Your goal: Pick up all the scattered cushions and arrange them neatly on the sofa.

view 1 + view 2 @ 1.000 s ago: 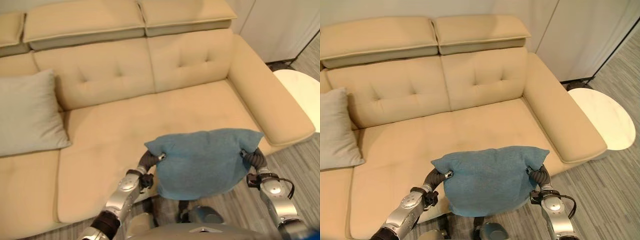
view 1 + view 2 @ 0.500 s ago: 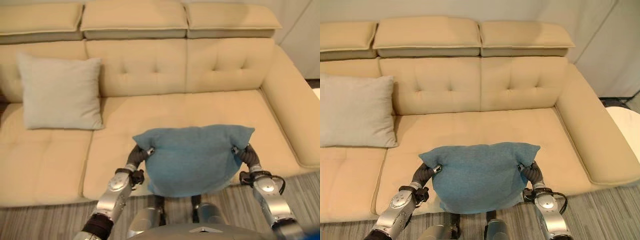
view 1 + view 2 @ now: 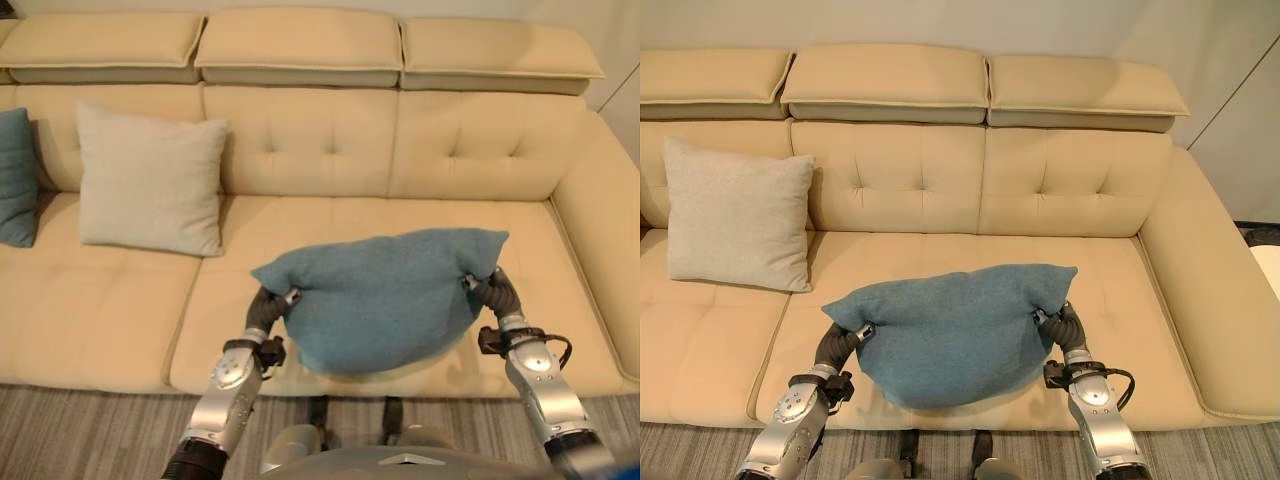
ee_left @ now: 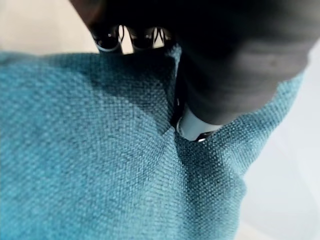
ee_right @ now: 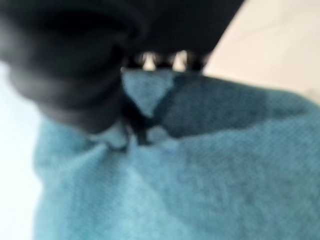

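Note:
I hold a blue cushion (image 3: 385, 297) up between both hands, over the front of the cream sofa's (image 3: 320, 150) middle seat. My left hand (image 3: 266, 309) pinches its left corner and my right hand (image 3: 494, 291) its right corner. In the left wrist view the thumb (image 4: 196, 129) presses into the blue cloth (image 4: 100, 165), and the right wrist view shows the same fabric (image 5: 200, 180) bunched under the right hand (image 5: 75, 65). A beige cushion (image 3: 152, 180) leans upright against the sofa's back on the left seat. A dark teal cushion (image 3: 15, 178) stands at the far left.
The sofa's right armrest (image 3: 1215, 300) runs down the right side. Grey striped floor (image 3: 90, 430) lies in front of the sofa. The middle and right seats (image 3: 1120, 280) beyond the held cushion are bare.
The camera has swung left, bringing the beige and teal cushions further into view. The blue cushion has risen a little and reaches further over the seat, still held at both corners.

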You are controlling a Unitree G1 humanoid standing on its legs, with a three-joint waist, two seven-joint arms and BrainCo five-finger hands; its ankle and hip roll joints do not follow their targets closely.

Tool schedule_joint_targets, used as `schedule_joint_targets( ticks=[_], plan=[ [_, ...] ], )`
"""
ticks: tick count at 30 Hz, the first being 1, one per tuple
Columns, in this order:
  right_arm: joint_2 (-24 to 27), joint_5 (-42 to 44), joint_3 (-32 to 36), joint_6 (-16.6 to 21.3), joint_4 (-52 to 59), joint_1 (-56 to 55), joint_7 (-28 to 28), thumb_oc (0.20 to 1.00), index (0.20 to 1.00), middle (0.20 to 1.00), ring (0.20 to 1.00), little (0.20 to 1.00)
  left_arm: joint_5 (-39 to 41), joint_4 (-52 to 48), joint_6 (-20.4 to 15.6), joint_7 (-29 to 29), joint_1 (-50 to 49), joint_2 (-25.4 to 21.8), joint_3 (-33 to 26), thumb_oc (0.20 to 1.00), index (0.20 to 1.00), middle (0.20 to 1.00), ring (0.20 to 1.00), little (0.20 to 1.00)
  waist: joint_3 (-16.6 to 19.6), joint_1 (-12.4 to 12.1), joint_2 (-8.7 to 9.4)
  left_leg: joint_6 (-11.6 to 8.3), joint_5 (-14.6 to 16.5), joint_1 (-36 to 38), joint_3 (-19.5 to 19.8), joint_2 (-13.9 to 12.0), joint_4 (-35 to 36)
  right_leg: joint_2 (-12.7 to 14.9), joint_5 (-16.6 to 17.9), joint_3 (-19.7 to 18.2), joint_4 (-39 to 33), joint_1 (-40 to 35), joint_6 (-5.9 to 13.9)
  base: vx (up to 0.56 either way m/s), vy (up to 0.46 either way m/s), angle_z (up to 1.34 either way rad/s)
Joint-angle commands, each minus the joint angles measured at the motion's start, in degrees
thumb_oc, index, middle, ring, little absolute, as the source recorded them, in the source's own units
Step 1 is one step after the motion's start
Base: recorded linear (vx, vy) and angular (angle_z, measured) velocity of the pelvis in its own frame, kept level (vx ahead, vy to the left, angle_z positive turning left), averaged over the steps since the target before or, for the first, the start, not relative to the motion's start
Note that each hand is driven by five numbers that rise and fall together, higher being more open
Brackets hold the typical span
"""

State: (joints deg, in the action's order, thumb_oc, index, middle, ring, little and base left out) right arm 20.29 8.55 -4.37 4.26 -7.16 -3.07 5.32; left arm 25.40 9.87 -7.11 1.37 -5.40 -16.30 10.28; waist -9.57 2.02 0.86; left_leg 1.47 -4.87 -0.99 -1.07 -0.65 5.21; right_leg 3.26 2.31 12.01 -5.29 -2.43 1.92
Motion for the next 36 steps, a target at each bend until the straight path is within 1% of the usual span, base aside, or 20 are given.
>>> schedule_joint_targets(
  ticks=[1, 3, 4, 6, 7, 8, 9, 11, 14, 15, 16, 17, 20, 24, 26, 31, 36],
  plan=[
    [3.92, 0.34, 7.78, 6.20, 4.18, 6.37, 4.75, 0.200, 0.200, 0.200, 0.200, 0.200, -1.28, -2.71, -7.22, 4.07, 5.75, -4.14, -7.60, 0.200, 0.200, 0.200, 0.200, 0.200, 3.48, -0.97, 1.91, -1.55, 10.73, 1.65, -2.18, -0.86, -2.41, 1.49, -6.66, 1.46, 0.30, 0.27, 1.55, 0.05, 0.052, 0.02],
    [6.12, 0.55, 7.78, 6.02, 4.83, 9.60, 5.51, 0.200, 0.200, 0.200, 0.200, 0.200, -1.60, -3.45, -7.63, 5.44, 8.55, -5.55, -8.07, 0.200, 0.200, 0.200, 0.200, 0.200, 3.48, -1.13, 1.81, -1.63, 10.34, 1.42, -2.12, -0.76, -1.63, 1.54, -6.59, 1.44, 0.30, 0.88, 1.62, 0.05, 0.049, 0.02],
    [8.06, 1.00, 7.48, 5.87, 5.36, 12.18, 5.97, 0.200, 0.200, 0.200, 0.200, 0.200, -2.14, -4.15, -7.96, 6.45, 11.22, -7.34, -8.33, 0.200, 0.200, 0.200, 0.200, 0.200, 3.58, -1.26, 1.83, -1.68, 10.16, 1.22, -2.02, -0.70, -1.34, 1.51, -6.59, 1.36, 0.30, 1.23, 1.64, 0.05, 0.045, -0.01],
    [10.62, 1.61, 6.99, 5.75, 5.17, 16.14, 6.58, 0.200, 0.200, 0.200, 0.200, 0.200, -2.60, -4.66, -8.49, 7.78, 15.02, -9.50, -8.34, 0.200, 0.200, 0.200, 0.200, 0.200, 3.33, -1.32, 1.83, -1.76, 9.99, 0.98, -2.02, -0.68, -1.06, 1.49, -6.48, 1.28, 0.30, 1.61, 1.66, 0.05, 0.035, 0.00],
    [11.66, 2.15, 6.73, 5.73, 5.11, 17.97, 6.98, 0.200, 0.200, 0.200, 0.200, 0.200, -2.51, -4.83, -8.85, 8.51, 16.96, -10.50, -8.29, 0.200, 0.200, 0.200, 0.200, 0.200, 3.34, -1.34, 1.86, -1.81, 9.95, 0.83, -2.04, -0.66, -0.92, 1.45, -6.46, 1.13, 0.29, 1.85, 1.76, 0.00, 0.000, 0.00],
    [11.70, 2.19, 6.71, 5.76, 4.96, 18.21, 6.99, 0.200, 0.200, 0.200, 0.200, 0.200, -2.51, -4.73, -8.88, 8.54, 17.17, -10.51, -8.30, 0.200, 0.200, 0.200, 0.200, 0.200, 3.23, -1.35, 1.86, -1.81, 9.94, 0.79, -2.06, -0.67, -0.92, 1.45, -6.44, 1.10, 0.29, 1.90, 1.76, 0.00, 0.000, 0.00],
    [13.38, 3.11, 5.34, 5.79, 4.41, 22.34, 8.18, 0.200, 0.200, 0.200, 0.200, 0.200, -1.95, -4.12, -9.57, 10.68, 21.48, -12.14, -7.70, 0.200, 0.200, 0.200, 0.200, 0.200, 2.92, -1.46, 2.06, -1.86, 9.75, 0.05, -2.07, -0.73, -0.90, 1.39, -6.30, 0.84, 0.29, 2.71, 1.81, 0.00, 0.000, 0.00],
    [15.38, 4.24, 4.02, 5.65, 3.19, 27.07, 9.44, 0.200, 0.200, 0.200, 0.200, 0.200, -0.98, -2.90, -10.03, 12.53, 25.96, -14.09, -7.07, 0.200, 0.200, 0.200, 0.200, 0.200, 2.34, -1.58, 2.22, -1.89, 9.63, -1.26, -2.04, -0.75, -1.28, 1.33, -5.97, 0.47, 0.29, 3.87, 1.78, 0.00, 0.000, 0.00],
    [17.43, 5.84, 1.43, 5.46, -0.04, 34.06, 11.01, 0.200, 0.200, 0.200, 0.200, 0.200, -0.61, 0.46, -10.34, 14.53, 33.01, -16.98, -5.23, 0.200, 0.200, 0.200, 0.200, 0.200, 1.25, -1.67, 2.41, -1.90, 9.58, -3.74, -1.95, -0.74, -2.40, 1.17, -5.49, 0.02, 0.29, 5.87, 1.68, 0.00, 0.000, 0.00],
    [17.44, 5.85, 1.42, 5.48, -0.08, 34.11, 11.01, 0.200, 0.200, 0.200, 0.200, 0.200, -0.59, 0.50, -10.36, 14.52, 33.06, -16.99, -5.22, 0.200, 0.200, 0.200, 0.200, 0.200, 1.25, -1.66, 2.41, -1.90, 9.60, -3.80, -1.94, -0.74, -2.46, 1.17, -5.48, 0.02, 0.29, 5.90, 1.67, 0.00, 0.000, 0.00],
    [18.58, 6.77, -0.34, 5.28, -2.89, 38.46, 11.87, 0.200, 0.200, 0.200, 0.200, 0.200, -0.61, 3.16, -10.29, 15.25, 36.97, -19.50, -3.86, 0.200, 0.200, 0.200, 0.200, 0.200, 0.50, -1.70, 2.35, -1.83, 9.44, -5.10, -1.72, -0.67, -2.91, 1.11, -5.18, -0.19, 0.30, 7.01, 1.59, 0.00, 0.000, 0.00],
    [19.01, 7.20, -1.35, 5.16, -3.97, 40.27, 12.29, 0.200, 0.200, 0.200, 0.200, 0.200, -0.56, 4.49, -10.18, 15.72, 39.15, -20.40, -2.87, 0.200, 0.200, 0.200, 0.200, 0.200, 0.24, -1.66, 2.32, -1.86, 9.29, -5.69, -1.61, -0.66, -3.10, 1.12, -5.04, -0.19, 0.30, 7.48, 1.57, -0.04, -0.001, -0.02],
    [19.68, 8.13, -5.44, 4.72, -9.50, 48.00, 13.95, 0.200, 0.200, 0.200, 0.200, 0.200, -0.16, 10.79, -10.16, 17.25, 47.67, -22.08, 1.25, 0.200, 0.200, 0.200, 0.200, 0.200, -1.20, -1.35, 1.85, -2.07, 8.21, -8.35, -1.10, -0.52, -3.09, 1.22, -4.58, -0.09, 0.89, 10.18, 1.41, -0.03, 0.002, 0.02],
    [18.14, 8.14, -7.70, 4.98, -12.94, 52.28, 15.79, 0.200, 0.200, 0.200, 0.200, 0.200, -0.95, 16.88, -10.21, 20.16, 54.95, -21.88, 4.33, 0.200, 0.200, 0.200, 0.200, 0.200, -2.26, -0.89, 1.19, -2.54, 6.83, -9.85, -0.77, -0.51, -1.96, 1.39, -4.72, 0.22, 2.07, 12.51, 1.36, -0.01, -0.007, 0.10],
    [18.25, 8.02, -8.95, 5.33, -15.21, 55.23, 16.46, 0.200, 0.200, 0.200, 0.200, 0.200, -1.14, 20.08, -10.43, 20.57, 58.84, -22.77, 5.99, 0.200, 0.200, 0.200, 0.200, 0.200, -2.79, -0.65, 0.75, -2.74, 6.08, -10.92, -0.55, -0.42, -1.35, 1.55, -4.63, 0.38, 2.67, 14.00, 1.46, 0.00, 0.004, 0.06],
    [18.34, 8.86, -10.53, 5.60, -20.07, 58.63, 17.66, 0.200, 0.200, 0.200, 0.200, 0.200, -1.67, 25.21, -9.63, 20.70, 63.23, -24.74, 8.62, 0.200, 0.200, 0.200, 0.200, 0.200, -3.89, -0.30, -0.13, -2.85, 5.09, -12.50, -0.69, -0.46, -0.41, 1.75, -4.11, 0.36, 3.11, 16.21, 1.66, 0.00, 0.002, 0.01],
    [18.03, 8.89, -11.41, 5.27, -22.41, 59.16, 17.49, 0.200, 0.200, 0.200, 0.200, 0.200, -0.92, 27.48, -9.48, 20.63, 63.78, -24.39, 9.03, 0.200, 0.200, 0.200, 0.200, 0.200, -5.01, -0.04, -0.13, -2.66, 5.48, -14.44, -0.97, -0.27, -2.05, 2.01, -4.03, -0.19, 3.79, 17.89, 1.60, 0.00, 0.000, 0.00]
  ],
)
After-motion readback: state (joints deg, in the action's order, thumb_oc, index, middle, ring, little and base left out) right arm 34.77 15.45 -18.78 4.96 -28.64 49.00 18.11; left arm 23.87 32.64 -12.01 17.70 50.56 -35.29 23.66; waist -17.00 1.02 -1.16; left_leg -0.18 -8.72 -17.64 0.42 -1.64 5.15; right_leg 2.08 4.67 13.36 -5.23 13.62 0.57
